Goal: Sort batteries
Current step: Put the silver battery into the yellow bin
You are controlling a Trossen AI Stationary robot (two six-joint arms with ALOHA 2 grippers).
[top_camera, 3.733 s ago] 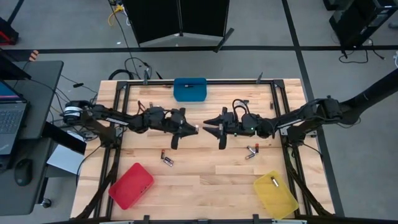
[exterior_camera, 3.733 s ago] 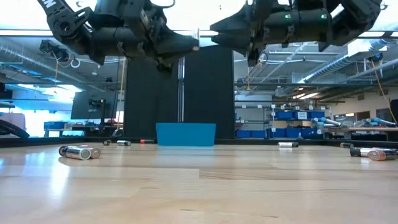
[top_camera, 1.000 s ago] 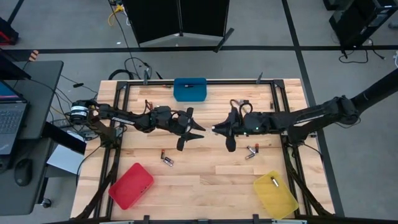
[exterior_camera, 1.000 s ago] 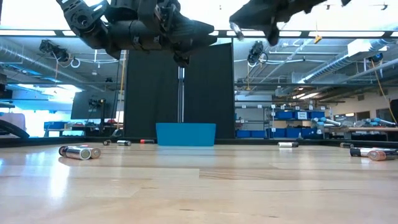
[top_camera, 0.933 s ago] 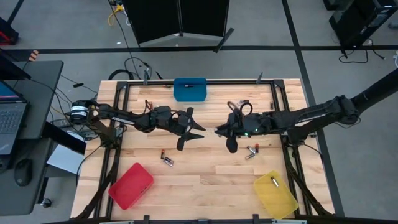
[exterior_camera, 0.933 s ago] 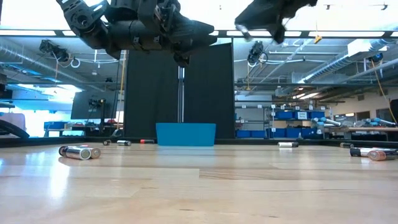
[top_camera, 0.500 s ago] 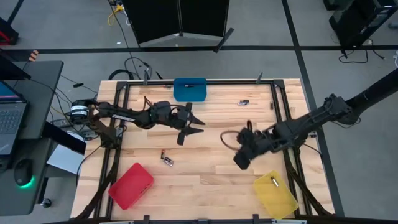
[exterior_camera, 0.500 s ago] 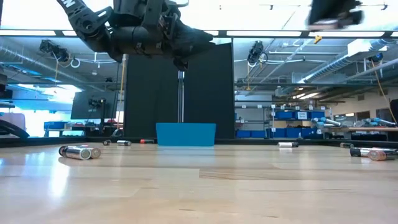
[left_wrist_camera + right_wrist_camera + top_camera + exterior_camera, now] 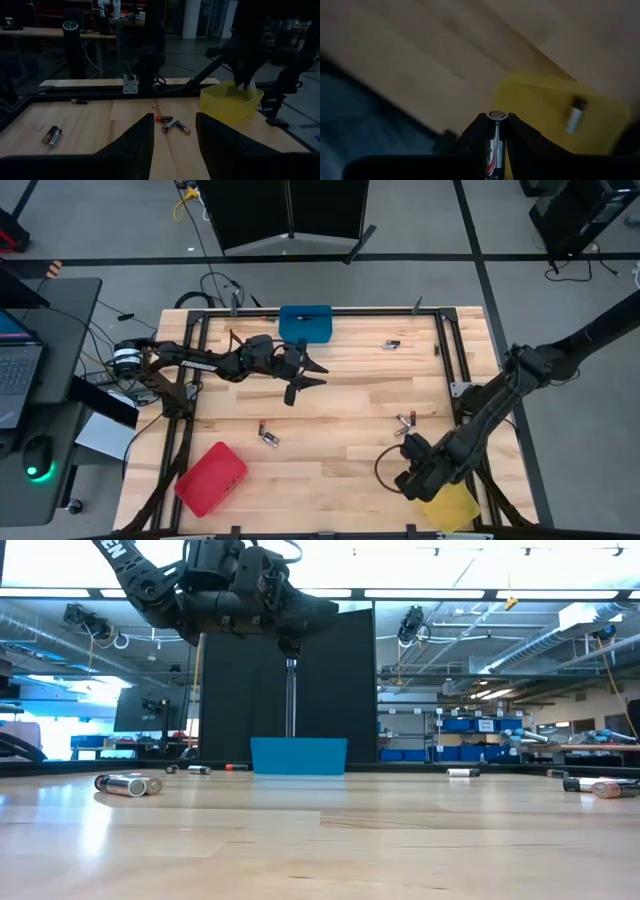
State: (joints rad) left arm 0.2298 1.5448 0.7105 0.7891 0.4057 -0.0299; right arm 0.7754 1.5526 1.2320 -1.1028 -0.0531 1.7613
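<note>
The right tool (image 9: 496,131) is clamped on a battery (image 9: 495,137) above the edge of the yellow bin (image 9: 448,505), which already holds one battery (image 9: 576,111). Released off-centre, it could strike the rim and roll across the table (image 9: 340,450). The left tool (image 9: 305,377), fingers apart and empty, waits near the blue bin (image 9: 305,323).

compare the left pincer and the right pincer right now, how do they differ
The left pincer hangs open and empty; the right pincer is shut on a battery.
The left pincer sits near the blue bin at the table's far side; the right pincer is at the near right corner, over the yellow bin.
That yellow bin already holds one battery.
Both are dark two-finger pincers held above the table.
</note>
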